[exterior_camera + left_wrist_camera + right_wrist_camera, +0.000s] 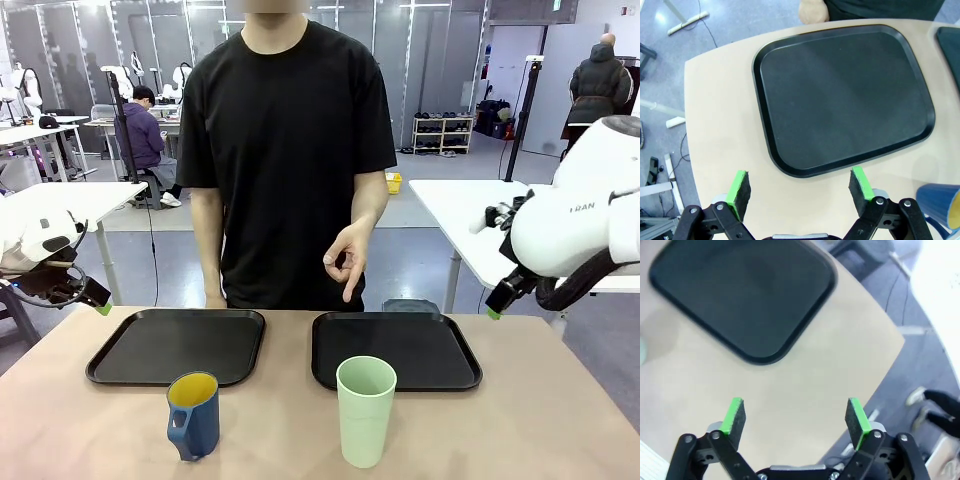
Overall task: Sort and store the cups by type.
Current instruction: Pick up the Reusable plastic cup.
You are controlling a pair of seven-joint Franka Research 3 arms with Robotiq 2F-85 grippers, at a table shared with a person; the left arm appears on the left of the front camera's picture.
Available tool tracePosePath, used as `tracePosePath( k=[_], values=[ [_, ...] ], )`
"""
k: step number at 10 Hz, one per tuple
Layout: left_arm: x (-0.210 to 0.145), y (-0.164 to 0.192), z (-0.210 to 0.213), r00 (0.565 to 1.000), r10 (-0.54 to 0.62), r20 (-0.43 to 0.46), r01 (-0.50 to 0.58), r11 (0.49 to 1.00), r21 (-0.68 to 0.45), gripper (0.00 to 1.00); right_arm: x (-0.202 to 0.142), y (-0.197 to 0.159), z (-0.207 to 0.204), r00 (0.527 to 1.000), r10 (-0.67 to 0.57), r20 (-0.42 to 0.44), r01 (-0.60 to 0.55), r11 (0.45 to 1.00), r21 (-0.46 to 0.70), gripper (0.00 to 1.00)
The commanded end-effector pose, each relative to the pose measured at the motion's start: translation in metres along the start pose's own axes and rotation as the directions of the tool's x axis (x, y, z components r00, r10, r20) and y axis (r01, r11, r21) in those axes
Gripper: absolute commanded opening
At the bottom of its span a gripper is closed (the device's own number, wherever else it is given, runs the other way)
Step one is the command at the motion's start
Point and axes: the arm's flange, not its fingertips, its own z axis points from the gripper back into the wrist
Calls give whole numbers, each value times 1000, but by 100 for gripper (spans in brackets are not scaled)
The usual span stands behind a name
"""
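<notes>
Blue mug (pixel 193 415) and green tumbler (pixel 365 410) nearest, upright; left pincer (pixel 800 187) and right pincer (pixel 796 420) agape, empty.

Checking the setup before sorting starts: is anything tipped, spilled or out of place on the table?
Nothing stands out. The mug and the tumbler stand upright on the table, on the robot's side of the left tray and right tray, which lie flat. No spill or damage shows.

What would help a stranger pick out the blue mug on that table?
On the tan table, find the left-hand black tray. Just in front of it, on the robot's side, stands the mug. It is short, dark blue, handled and yellow inside, unlike the tall pale green tumbler beside it.
</notes>
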Motion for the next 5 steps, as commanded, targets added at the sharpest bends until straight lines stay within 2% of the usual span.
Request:
tracePosePath(
  k=[1,2,3,4,5],
  values=[
    [-1,2,0,1000,6,1,-6,1000,-7,100,-1,-14,10,967,245,-64,-247,969,-16,100],
    [-1,2,0,1000,6,1,-6,1000,-7,100,1,-14,8,917,389,-89,-393,919,-30,100],
    [-1,2,0,1000,6,1,-6,1000,-7,100,4,-13,6,869,486,-87,-489,873,-4,100],
    [-1,2,0,1000,6,1,-6,1000,-7,100,6,-11,4,831,545,-106,-549,836,-6,100],
    [-1,2,0,1000,6,1,-6,1000,-7,100,8,-8,3,791,608,-73,-608,794,24,100]
  ],
)
